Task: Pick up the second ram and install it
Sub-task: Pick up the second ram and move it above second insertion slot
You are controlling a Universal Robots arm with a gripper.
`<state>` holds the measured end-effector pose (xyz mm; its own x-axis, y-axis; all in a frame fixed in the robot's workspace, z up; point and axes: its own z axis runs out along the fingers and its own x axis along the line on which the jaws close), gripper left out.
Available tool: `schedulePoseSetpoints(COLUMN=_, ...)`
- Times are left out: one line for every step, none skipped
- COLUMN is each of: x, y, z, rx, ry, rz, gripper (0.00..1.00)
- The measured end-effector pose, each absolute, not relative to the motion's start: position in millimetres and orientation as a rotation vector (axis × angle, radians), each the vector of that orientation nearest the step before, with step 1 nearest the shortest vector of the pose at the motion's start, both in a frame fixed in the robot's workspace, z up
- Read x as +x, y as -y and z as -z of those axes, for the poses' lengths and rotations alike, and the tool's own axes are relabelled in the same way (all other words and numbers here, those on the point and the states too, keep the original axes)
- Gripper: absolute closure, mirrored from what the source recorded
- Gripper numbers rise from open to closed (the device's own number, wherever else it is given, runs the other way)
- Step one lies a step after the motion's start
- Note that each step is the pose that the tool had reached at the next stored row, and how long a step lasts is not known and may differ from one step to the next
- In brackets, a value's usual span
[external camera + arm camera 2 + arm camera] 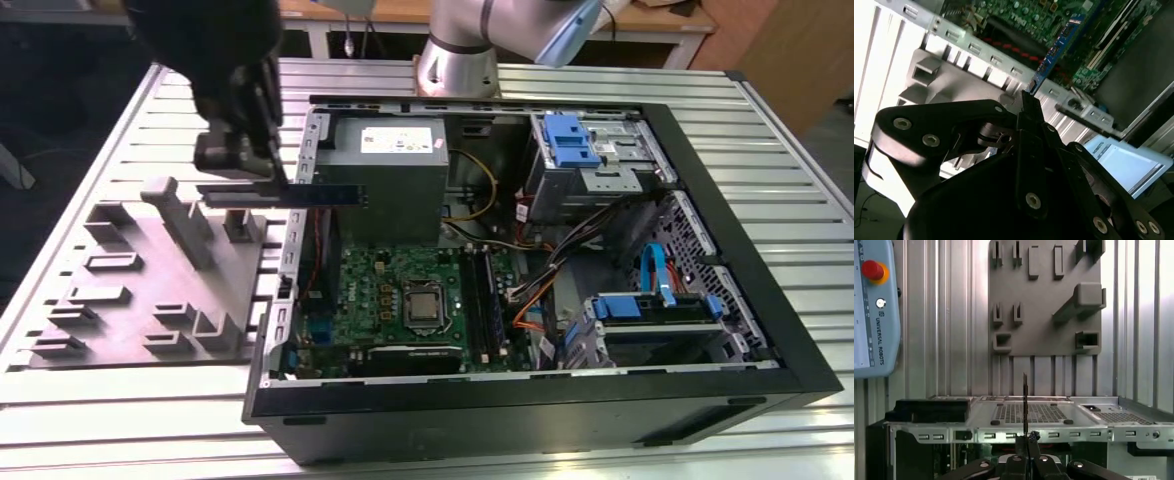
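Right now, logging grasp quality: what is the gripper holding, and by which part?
The gripper pinches the second ram by its flat faces near the middle.

This looks like a robotics lab: an opened computer case (534, 400) lies on a slotted aluminium surface (787, 120). Beside the case sit a grey parts fixture (134, 300) and a robot pendant (874, 325) with a red stop button (872, 270).
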<state>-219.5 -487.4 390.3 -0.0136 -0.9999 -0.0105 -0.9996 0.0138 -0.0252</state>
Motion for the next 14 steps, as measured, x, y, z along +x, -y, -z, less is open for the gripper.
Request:
schedulePoseSetpoints(x=-214.6, y=487.4, z=-390.3, rx=-2.188, ry=-2.219, rz=0.016, gripper=0.88)
schedulePoseSetpoints(x=-210.1, y=487.4, z=-390.2, rx=-2.188, ry=-2.219, rz=0.016, gripper=0.88)
schedulePoseSetpoints(x=-205.6, y=487.4, z=-390.2, rx=-2.189, ry=-2.219, rz=0.016, gripper=0.88)
schedulePoseSetpoints(x=-201.1, y=487.4, z=-390.1, rx=-2.189, ry=-2.219, rz=0.016, gripper=0.88)
schedulePoseSetpoints(x=-196.6, y=487.4, z=-390.0, rx=-2.189, ry=-2.219, rz=0.015, gripper=0.88)
schedulePoseSetpoints(x=-192.1, y=487.4, z=-389.9, rx=-2.189, ry=-2.219, rz=0.015, gripper=0.88)
schedulePoseSetpoints(x=-187.6, y=487.4, z=-389.9, rx=-2.189, ry=-2.219, rz=0.015, gripper=0.88)
schedulePoseSetpoints(x=-182.9, y=487.4, z=-389.8, rx=-2.189, ry=-2.219, rz=0.015, gripper=0.88)
schedulePoseSetpoints(x=-178.4, y=487.4, z=-389.8, rx=-2.189, ry=-2.22, rz=0.015, gripper=0.88)
schedulePoseSetpoints(x=-173.9, y=487.4, z=-389.7, rx=-2.189, ry=-2.22, rz=0.015, gripper=0.88)
schedulePoseSetpoints(x=-169.4, y=487.4, z=-389.7, rx=-2.189, ry=-2.22, rz=0.014, gripper=0.88)
schedulePoseSetpoints(x=-164.9, y=487.4, z=-389.6, rx=-2.189, ry=-2.22, rz=0.014, gripper=0.88)
schedulePoseSetpoints(x=-160.4, y=487.4, z=-389.5, rx=-2.19, ry=-2.22, rz=0.014, gripper=0.88)
schedulePoseSetpoints(x=-155.4, y=487.4, z=-389.4, rx=-2.19, ry=-2.22, rz=0.014, gripper=0.88)
